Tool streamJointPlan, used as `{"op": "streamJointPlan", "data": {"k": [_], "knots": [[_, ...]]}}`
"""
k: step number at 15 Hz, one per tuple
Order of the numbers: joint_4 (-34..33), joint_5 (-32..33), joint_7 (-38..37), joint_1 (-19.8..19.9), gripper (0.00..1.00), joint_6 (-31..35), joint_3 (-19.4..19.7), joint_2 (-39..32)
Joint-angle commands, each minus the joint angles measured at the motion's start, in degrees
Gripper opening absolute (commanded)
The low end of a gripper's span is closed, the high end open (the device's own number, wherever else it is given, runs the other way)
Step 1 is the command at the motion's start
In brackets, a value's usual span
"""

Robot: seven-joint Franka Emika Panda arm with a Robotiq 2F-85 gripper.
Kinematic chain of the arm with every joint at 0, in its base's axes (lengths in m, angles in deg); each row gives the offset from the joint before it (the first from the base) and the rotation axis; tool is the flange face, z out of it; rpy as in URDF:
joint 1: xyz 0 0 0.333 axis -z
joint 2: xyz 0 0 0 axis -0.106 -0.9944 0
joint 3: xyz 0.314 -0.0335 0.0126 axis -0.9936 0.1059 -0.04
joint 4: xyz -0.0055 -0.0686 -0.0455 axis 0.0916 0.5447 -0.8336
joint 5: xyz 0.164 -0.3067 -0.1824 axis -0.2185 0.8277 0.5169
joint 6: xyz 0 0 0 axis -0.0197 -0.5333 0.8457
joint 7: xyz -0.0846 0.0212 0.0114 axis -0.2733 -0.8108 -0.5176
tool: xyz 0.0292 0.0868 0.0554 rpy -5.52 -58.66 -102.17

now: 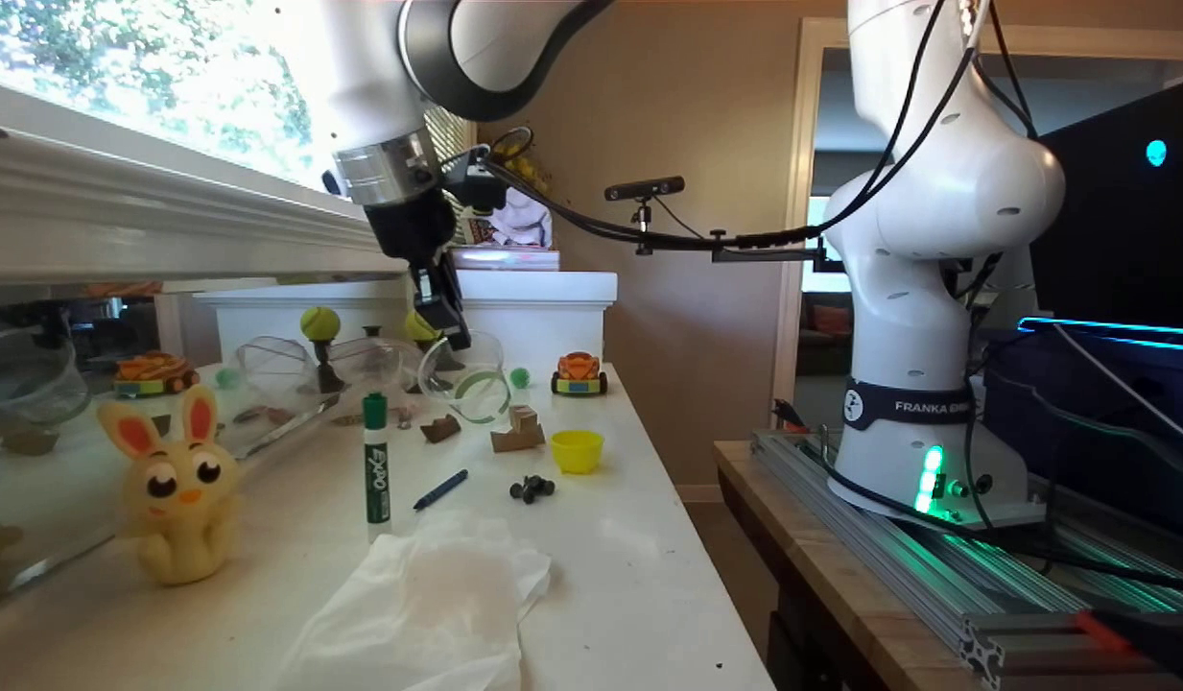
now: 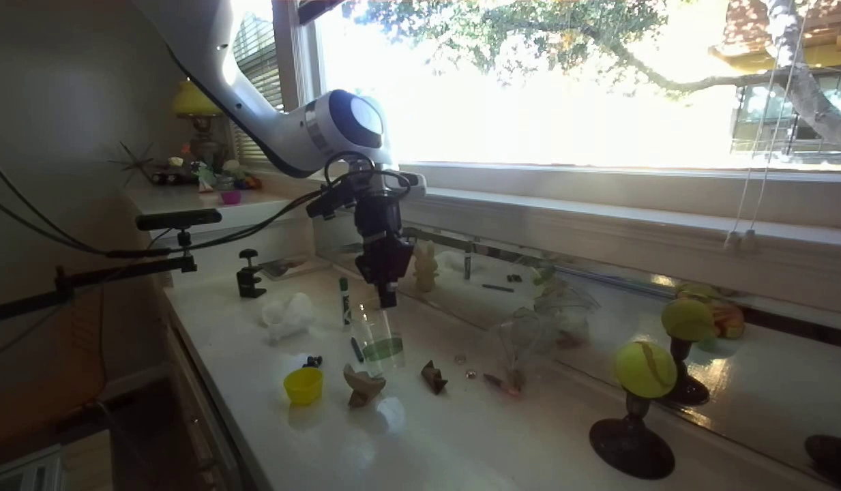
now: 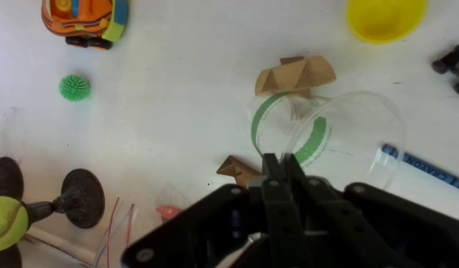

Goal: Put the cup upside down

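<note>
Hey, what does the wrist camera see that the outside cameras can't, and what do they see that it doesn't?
Only the wrist view lets you read the word CRAYON on the blue crayon.

Only the exterior views show the robot's white arm and the green-capped marker; the yellow bunny sits up front in an exterior view.

All of them share the clear cup, the gripper closed on its rim, the yellow bowl and a tennis ball.
</note>
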Motion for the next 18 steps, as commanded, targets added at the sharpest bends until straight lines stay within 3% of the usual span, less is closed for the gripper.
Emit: {"op": "streamJointPlan", "data": {"k": [1,13,15,18], "knots": [[-2.47,2.86,-1.23,-0.66,0.02,-0.59,-0.38,-2.56],[-4.31,1.92,-1.08,-1.28,0.02,0.77,-0.16,-5.59],[-4.53,1.76,-0.97,-1.23,0.33,0.86,-0.12,-5.73],[-4.48,1.56,-0.86,-1.13,0.53,1.05,-0.01,-5.94]]}}
